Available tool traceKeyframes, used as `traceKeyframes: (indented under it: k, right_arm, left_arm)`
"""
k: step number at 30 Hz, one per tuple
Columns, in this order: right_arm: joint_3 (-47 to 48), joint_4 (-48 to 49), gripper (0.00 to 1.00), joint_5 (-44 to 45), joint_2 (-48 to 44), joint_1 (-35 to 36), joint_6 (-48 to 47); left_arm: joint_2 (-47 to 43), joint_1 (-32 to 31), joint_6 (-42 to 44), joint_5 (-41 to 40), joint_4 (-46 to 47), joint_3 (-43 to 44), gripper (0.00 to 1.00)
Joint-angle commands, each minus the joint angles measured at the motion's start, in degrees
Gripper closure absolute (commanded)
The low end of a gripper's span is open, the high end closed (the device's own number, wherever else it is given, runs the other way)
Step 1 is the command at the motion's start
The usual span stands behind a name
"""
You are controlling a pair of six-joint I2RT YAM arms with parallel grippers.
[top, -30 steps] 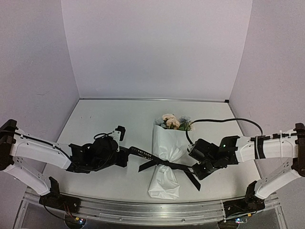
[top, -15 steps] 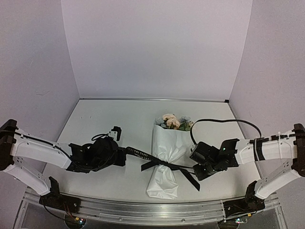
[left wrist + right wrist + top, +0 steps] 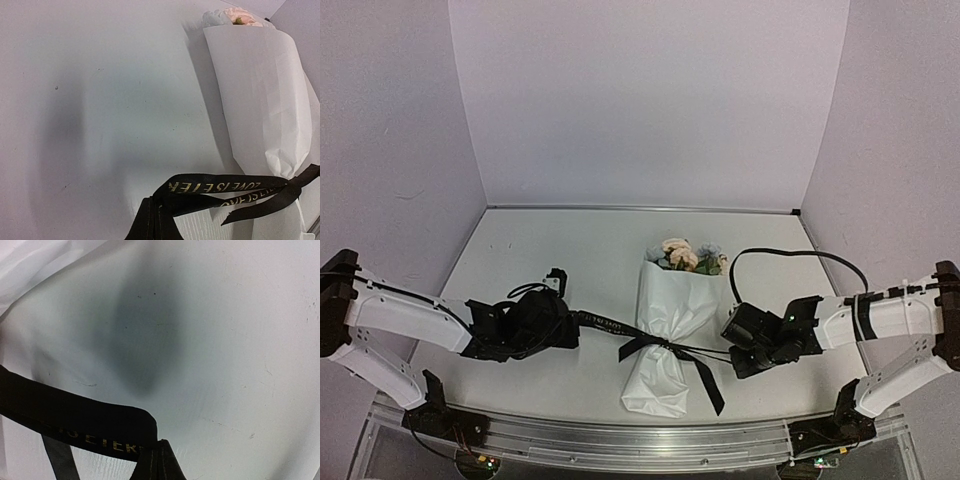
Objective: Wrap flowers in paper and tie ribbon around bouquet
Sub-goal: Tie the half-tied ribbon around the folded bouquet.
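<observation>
Top view: the white paper cone bouquet lies at lower centre, narrow end toward the bottom edge and peach and pale blue blooms at its upper end. The long narrow black fabric ribbon is knotted round its waist. Your left gripper, left of centre, is clamped on the left tail. Your right gripper, right of centre, is clamped on the right one. A spare tail hangs loose toward lower right.

Left wrist view: this adds the gold lettering and the paper pinched in at the knot, lower right.

Right wrist view: the ribbon enters the closed fingers at bottom centre. The cone is only a white edge at upper left, and the knot is not visible.

Handling, my read: the ribbon is limp and probably slick, so hold the tails flat. The paper is thin and tears easily, so keep off it. The bundle looks light, and an uneven pull will drag it.
</observation>
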Motion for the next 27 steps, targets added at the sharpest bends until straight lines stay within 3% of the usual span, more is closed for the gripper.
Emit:
traceKeyframes:
  k: [1,18,27]
  right_arm:
    - [2.1,-6.2,1.00,4.3,0.0,-0.3,2.6]
    - [4.8,-9.0,1.00,3.8,0.6,-0.6,0.5]
    - [4.4,-7.7,1.00,4.7,3.6,-0.6,5.5]
  left_arm:
    - [0.9,1.5,-2.7,-1.9,-2.9,0.3,1.00]
    - [0.6,2.4,-1.5,1.6,-2.7,0.1,1.00]
    - [-1.5,2.3,-3.9,-0.2,-6.8,0.9,1.00]
